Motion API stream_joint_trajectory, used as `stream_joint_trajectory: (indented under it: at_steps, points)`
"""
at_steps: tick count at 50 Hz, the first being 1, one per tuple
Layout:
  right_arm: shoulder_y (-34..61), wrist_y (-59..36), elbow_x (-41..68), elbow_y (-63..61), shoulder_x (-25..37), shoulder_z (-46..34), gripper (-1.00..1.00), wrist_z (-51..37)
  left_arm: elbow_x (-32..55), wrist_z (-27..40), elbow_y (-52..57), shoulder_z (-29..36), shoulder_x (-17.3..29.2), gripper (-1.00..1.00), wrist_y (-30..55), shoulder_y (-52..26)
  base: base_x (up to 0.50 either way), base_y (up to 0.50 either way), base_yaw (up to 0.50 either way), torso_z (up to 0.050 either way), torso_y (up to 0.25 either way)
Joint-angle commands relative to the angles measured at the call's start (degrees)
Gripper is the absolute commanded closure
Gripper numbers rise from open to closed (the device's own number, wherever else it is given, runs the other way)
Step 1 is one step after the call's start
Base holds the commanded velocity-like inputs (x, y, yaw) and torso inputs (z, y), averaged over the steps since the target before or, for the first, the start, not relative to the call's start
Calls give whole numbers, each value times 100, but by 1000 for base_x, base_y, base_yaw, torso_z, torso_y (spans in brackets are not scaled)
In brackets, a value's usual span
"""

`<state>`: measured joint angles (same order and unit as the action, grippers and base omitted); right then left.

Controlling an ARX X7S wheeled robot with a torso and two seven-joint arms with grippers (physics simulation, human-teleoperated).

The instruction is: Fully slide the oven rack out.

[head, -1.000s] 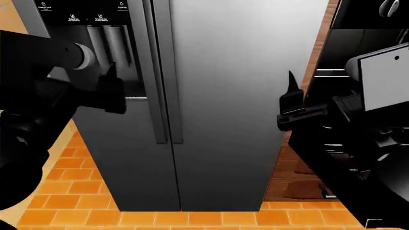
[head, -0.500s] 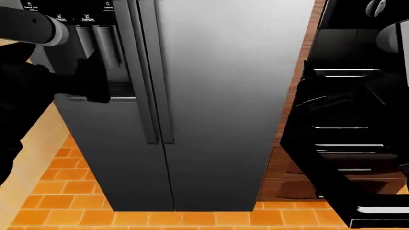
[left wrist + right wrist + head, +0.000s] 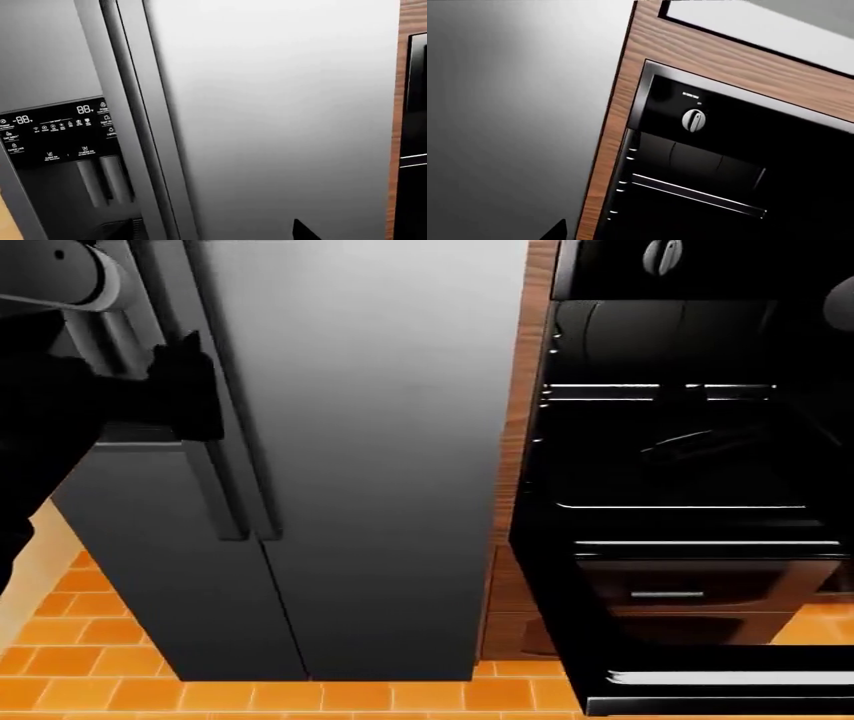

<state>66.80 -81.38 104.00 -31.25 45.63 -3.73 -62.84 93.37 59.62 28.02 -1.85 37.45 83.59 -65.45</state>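
The oven rack (image 3: 661,392) is a pair of thin bright bars across the open black oven cavity at the right of the head view. It also shows in the right wrist view (image 3: 697,194), below the oven's knob (image 3: 694,120). My left gripper (image 3: 180,375) is up in front of the fridge's left door, far from the oven, and looks open and empty. Both of its fingertips (image 3: 303,231) show in the left wrist view. My right gripper is in the head view. One of its fingertips (image 3: 557,231) shows in the right wrist view, set wide, well short of the rack.
A tall steel fridge (image 3: 360,440) fills the left and middle, its dispenser panel (image 3: 57,135) on the left door. A wood panel (image 3: 514,470) separates it from the oven. The glossy black oven door (image 3: 721,695) hangs open low at the right. Orange tiles (image 3: 80,680) cover the floor.
The head view has swung right: the fridge has slid left and the oven now fills the right side. The right gripper is still in the head view.
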Motion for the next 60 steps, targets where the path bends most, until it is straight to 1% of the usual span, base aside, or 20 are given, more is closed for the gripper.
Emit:
stream_joint_trajectory:
  at_steps: [1,8,17,27,38,48,60]
  points:
    - [-63,24,-200,35,39,-44,-100,191,140,132,-110,165,36,-100,-140,-33,0,-500,0,0,0]
    - [-207,54,-439,18,83,18,-100,415,132,159,-200,217,-14,-100,-269,7,0,-500,0,0,0]
    - [-451,169,-620,-50,89,69,-100,560,175,284,-212,256,73,-100,-344,112,0,-500,0,0,0]
    - [-619,247,-723,-106,210,136,-100,679,279,371,-221,408,60,-100,-374,28,0,-500,0,0,0]
    - [-728,344,-805,-156,214,116,-100,736,173,191,-73,516,57,-100,-417,203,0,-500,0,0,0]
    - [-785,400,-844,-147,251,82,-100,774,281,241,-151,581,123,-100,-465,15,0,-500,0,0,0]
    - [-747,439,-923,-165,284,19,-100,841,157,91,-37,516,172,-100,-626,245,0,-500,0,0,0]
